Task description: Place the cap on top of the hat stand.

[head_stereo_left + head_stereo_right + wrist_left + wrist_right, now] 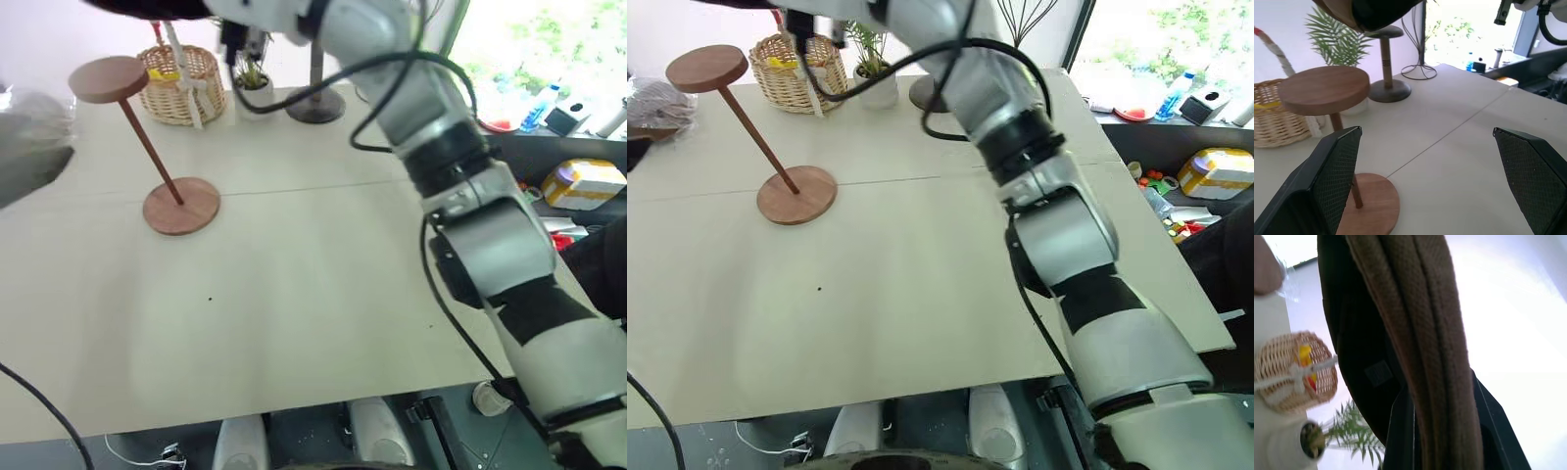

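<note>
A: Our right gripper is clamped on the brown flat cap, its black fingers pinching the fabric edge so the cap hangs free with its dark lining showing.

B: And our left gripper?

A: Spread wide and empty, both mesh pads apart. The wooden hat stand sits just ahead of it, disc a little above the left pad, round base close beneath.

B: Where is the stand from the carrying hand?

A: Below and off to its left side; the cap's dark underside hangs above the disc. We judge the lift gives clearance over the slanted stem. Farther out stand a wicker basket, a potted plant and a grey stand.
</note>
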